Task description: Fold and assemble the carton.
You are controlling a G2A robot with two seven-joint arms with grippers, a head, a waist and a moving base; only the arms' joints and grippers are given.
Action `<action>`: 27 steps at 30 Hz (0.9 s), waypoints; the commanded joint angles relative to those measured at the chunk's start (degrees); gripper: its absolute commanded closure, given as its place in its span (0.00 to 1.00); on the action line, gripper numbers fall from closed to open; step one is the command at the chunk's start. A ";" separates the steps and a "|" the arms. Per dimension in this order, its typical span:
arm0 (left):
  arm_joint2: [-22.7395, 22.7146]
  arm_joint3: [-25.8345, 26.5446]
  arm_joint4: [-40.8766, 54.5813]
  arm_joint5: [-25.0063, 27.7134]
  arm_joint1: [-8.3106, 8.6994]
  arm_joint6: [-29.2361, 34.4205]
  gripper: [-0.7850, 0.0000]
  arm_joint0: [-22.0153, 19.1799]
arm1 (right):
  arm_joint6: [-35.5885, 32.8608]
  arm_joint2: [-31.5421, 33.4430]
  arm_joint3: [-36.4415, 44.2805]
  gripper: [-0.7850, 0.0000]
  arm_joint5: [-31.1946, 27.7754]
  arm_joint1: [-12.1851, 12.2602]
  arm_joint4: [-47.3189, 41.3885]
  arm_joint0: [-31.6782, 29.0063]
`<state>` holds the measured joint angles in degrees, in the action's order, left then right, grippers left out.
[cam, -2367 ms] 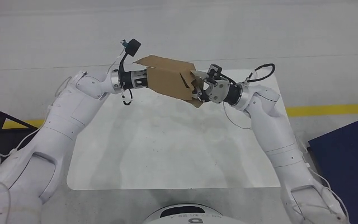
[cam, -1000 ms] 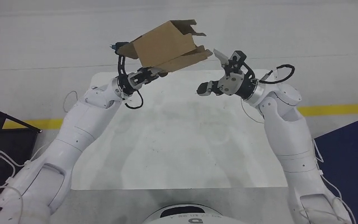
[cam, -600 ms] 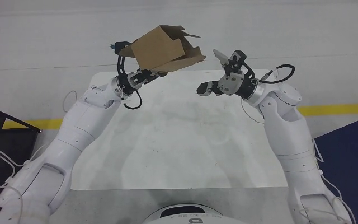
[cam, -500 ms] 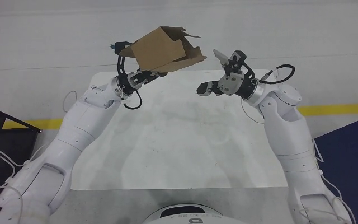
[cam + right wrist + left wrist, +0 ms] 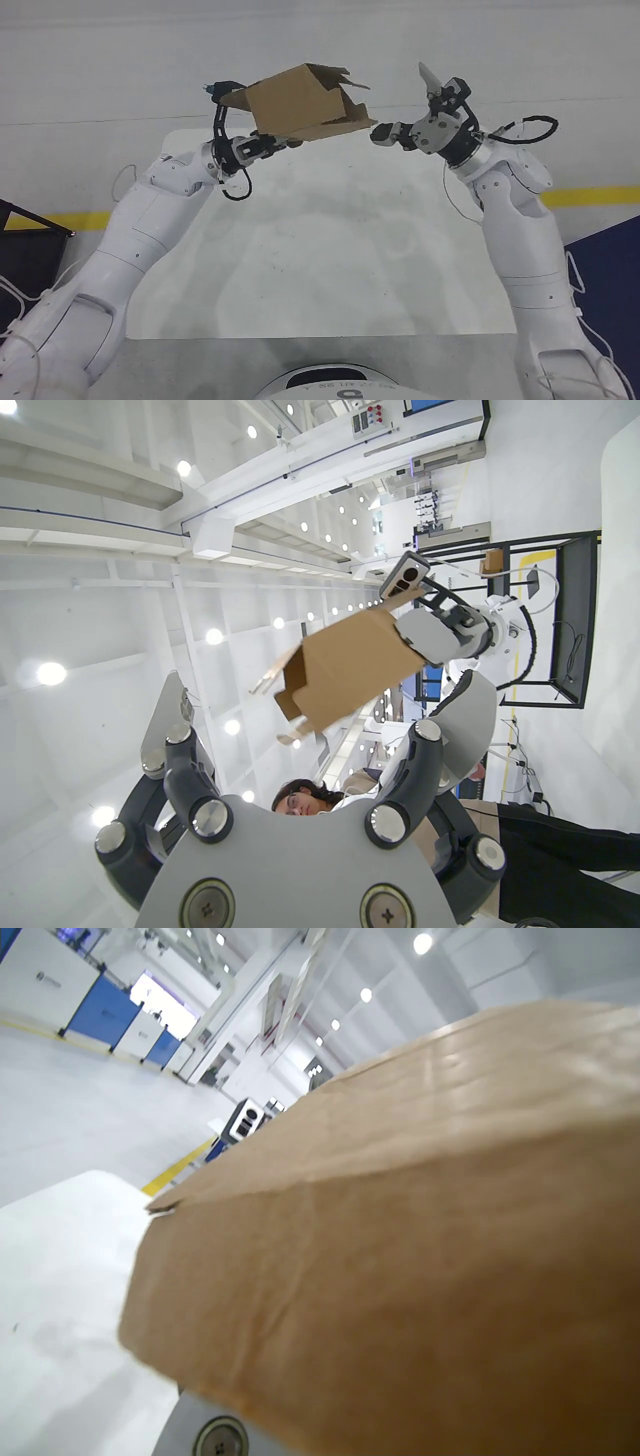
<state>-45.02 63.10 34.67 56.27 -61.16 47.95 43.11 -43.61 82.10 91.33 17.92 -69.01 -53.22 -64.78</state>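
Above table [image 5: 300,250]: carton [image 5: 300,103] in left fingers [image 5: 430,642], right fingers [image 5: 431,76] spread nearby.

White table [image 5: 300,285], grey floor [image 5: 300,40], yellow floor line [image 5: 590,197], ceiling lights [image 5: 51,673].

Count, top view: carton [image 5: 300,100] x1, at 12 o'clock over the table's far edge. Grippers x2: left gripper [image 5: 278,138] at approx 11, right gripper [image 5: 408,103] at approx 1. Table [image 5: 300,260] x1, white, ctr. Yellow floor stripe [image 5: 580,195] x1, seen in 2 pcs, at 3 and 9. Open carton ends seen: 1, facing the right gripper.
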 commanded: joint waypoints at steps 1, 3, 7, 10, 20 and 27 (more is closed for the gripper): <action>-0.81 0.19 -3.66 0.02 0.42 -0.24 1.00 1.62 | -1.43 1.11 -0.71 0.00 0.60 0.35 1.16 0.52; -1.38 1.07 -4.95 0.54 0.46 -2.23 1.00 3.14 | -4.49 1.88 -0.21 0.00 2.05 1.01 5.20 0.93; -1.41 2.54 -7.96 1.63 -0.26 -6.79 1.00 4.44 | -12.20 2.67 1.05 0.00 5.80 2.45 13.43 0.92; -0.18 2.79 -10.50 1.39 -1.13 -7.70 1.00 3.84 | -16.49 2.55 1.89 0.00 6.27 3.22 17.58 0.49; 1.71 -1.82 -12.60 1.73 -3.58 -8.13 1.00 -0.07 | -19.73 -0.15 4.50 0.00 5.61 3.90 19.48 0.39; 1.94 -3.24 -12.50 1.73 -4.69 -7.00 1.00 -1.62 | -18.18 -1.22 3.38 0.00 4.68 4.14 19.68 1.32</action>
<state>-42.96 59.98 21.96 58.00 -65.74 40.80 41.63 -62.12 80.82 95.28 22.80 -64.88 -33.16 -63.74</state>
